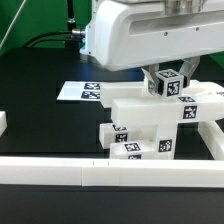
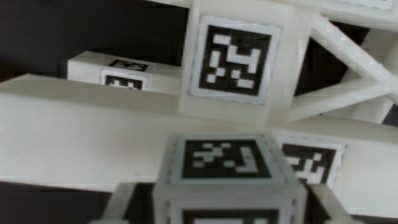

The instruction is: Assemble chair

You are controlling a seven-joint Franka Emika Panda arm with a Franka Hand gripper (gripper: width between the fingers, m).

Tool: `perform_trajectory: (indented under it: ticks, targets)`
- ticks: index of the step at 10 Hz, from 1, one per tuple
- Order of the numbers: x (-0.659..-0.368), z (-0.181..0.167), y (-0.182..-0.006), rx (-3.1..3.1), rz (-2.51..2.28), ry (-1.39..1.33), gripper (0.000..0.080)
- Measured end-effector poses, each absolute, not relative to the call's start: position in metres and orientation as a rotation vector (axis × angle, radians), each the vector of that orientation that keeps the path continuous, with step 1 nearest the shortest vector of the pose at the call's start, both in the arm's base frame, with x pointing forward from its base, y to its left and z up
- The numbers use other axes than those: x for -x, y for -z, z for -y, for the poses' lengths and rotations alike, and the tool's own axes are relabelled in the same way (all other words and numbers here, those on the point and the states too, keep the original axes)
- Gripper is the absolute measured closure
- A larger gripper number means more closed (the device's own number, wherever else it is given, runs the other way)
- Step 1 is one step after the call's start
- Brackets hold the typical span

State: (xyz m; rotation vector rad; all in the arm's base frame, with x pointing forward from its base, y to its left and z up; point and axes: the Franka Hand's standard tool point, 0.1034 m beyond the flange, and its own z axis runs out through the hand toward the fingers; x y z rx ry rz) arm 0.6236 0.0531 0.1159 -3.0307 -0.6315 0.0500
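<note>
The partly built chair (image 1: 150,122) is a stack of white blocky parts with square tags, standing right of centre in the exterior view. My gripper (image 1: 168,84) hangs just above its top and is shut on a cube-ended peg (image 1: 170,85) with tags on its faces. In the wrist view the peg's cube head (image 2: 222,165) sits between my two fingers (image 2: 135,205), and my gripper (image 2: 226,208) is closed against its sides. Beyond it lies the X-braced frame (image 2: 240,55) with a large tag, and another tagged part (image 2: 116,72) shows behind that. The peg's lower end is hidden.
The marker board (image 1: 84,92) lies flat on the black table behind the chair. A long white border rail (image 1: 90,175) runs along the front, another rail (image 1: 214,140) stands at the exterior view's right, and a short piece (image 1: 3,122) at its left.
</note>
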Motion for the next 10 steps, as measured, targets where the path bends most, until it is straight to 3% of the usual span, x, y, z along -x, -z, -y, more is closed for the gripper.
perform_trajectory:
  ticks: [5,10]
  targets:
    - [-0.6236,-0.0532,-0.1159,3.042,0.574,-0.051,0.0525]
    - [-0.6236,-0.0539,-0.1158,3.100,0.050,-0.063,0.0525]
